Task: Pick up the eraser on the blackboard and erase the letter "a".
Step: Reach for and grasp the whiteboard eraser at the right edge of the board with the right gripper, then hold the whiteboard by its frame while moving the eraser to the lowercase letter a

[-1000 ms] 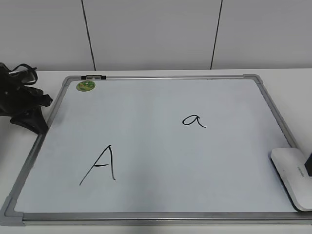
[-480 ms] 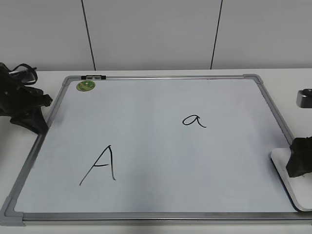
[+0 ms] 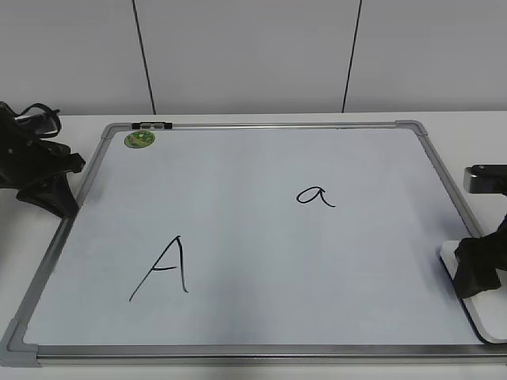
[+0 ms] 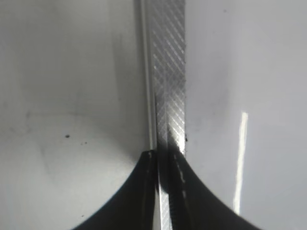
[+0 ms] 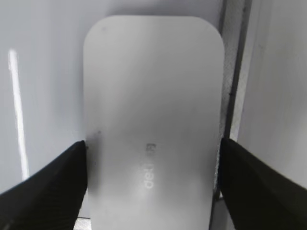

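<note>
The white eraser [image 3: 485,318] lies at the right edge of the blackboard [image 3: 253,261], partly over its silver frame. My right gripper [image 3: 478,273] is down over it. In the right wrist view the eraser [image 5: 153,105] fills the middle and the open right gripper [image 5: 152,143] straddles it, one black finger at each long side, with a thin gap showing on the right. The small letter "a" [image 3: 315,195] is at the board's centre right. My left gripper [image 3: 49,198] rests shut at the board's left frame, which also shows in the left wrist view [image 4: 168,72].
A large capital "A" [image 3: 165,267] is drawn at the lower left of the board. A round green sticker [image 3: 139,140] sits at the top left corner. The board's right frame [image 5: 233,72] runs just beside the eraser. White table surrounds the board.
My right gripper came in from the right edge and lowered over the eraser, now covering most of it. The left arm, the eraser and the board have not moved.
</note>
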Motion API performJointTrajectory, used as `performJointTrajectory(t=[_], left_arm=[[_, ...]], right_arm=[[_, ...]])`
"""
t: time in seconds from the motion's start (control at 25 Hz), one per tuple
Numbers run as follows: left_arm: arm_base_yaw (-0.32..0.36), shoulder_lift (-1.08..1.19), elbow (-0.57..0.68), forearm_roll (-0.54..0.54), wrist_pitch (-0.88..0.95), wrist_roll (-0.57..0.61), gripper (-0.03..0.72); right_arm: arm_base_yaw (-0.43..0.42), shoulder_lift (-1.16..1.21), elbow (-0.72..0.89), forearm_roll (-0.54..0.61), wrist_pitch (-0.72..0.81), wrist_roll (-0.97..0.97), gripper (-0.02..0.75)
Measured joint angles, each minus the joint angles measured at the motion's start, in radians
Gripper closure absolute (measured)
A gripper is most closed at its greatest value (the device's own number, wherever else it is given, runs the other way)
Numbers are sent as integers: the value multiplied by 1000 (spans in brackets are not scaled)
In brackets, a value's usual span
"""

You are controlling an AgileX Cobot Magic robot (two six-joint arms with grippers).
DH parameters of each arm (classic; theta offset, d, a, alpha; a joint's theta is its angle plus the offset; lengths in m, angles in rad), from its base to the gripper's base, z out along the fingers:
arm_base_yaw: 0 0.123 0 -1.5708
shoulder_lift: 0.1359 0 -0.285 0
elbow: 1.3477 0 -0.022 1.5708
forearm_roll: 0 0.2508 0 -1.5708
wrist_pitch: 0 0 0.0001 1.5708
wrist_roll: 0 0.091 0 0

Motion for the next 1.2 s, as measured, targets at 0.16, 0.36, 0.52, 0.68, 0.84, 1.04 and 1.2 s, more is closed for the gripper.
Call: performJointTrajectory(t=[0.16, 0.36, 0.52, 0.68, 0.84, 1.04, 1.2], left_arm=[[0, 0, 0, 0, 0, 0, 656], [0, 0, 0, 0, 0, 0, 656], [0, 0, 0, 0, 0, 0, 656], [0, 0, 0, 0, 0, 0, 656], [0, 0, 0, 0, 0, 0, 656], [0, 0, 0, 0, 0, 0, 656], [0, 0, 0, 0, 0, 0, 656]], right_arm=[[0, 10, -8, 0, -7, 0, 148], [0, 20, -18, 0, -3, -2, 195], [0, 26, -24, 0, 6, -2, 197], [0, 29, -29, 0, 14, -2, 197], [0, 39, -60, 0, 62, -4, 197], [0, 43, -114, 0, 130, -4, 197], [0, 35, -148, 0, 190, -4, 197]])
